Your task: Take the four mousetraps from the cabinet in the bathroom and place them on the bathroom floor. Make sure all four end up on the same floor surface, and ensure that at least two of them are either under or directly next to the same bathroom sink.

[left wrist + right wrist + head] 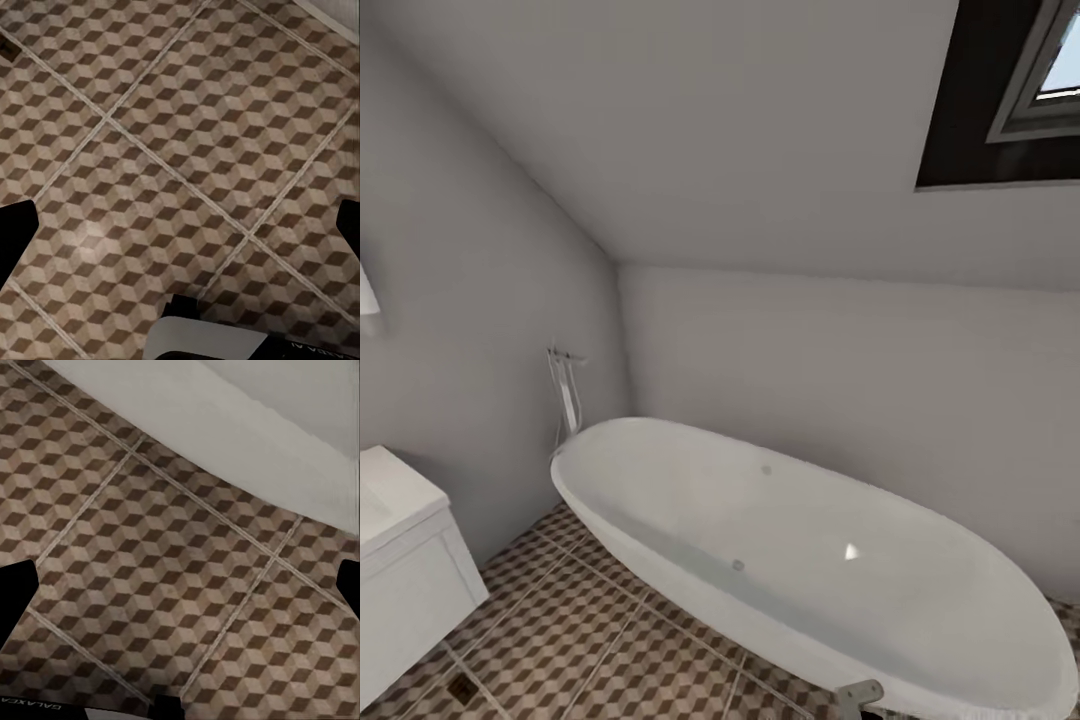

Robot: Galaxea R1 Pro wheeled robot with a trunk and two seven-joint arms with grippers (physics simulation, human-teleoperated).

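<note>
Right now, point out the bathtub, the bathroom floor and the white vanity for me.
bathtub [800,540]: head view, on its inner basin.
bathroom floor [580,640]: head view, on a bare cube-pattern tile.
white vanity [410,590]: head view, on its front panel.

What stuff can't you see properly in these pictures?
- Small dark thing on the bathroom floor, head view: too small to name.
- White vanity, head view: cut off by the left edge.
- Bathtub far end: cut off at the right edge.
- Window: cropped by the top corner.
</note>
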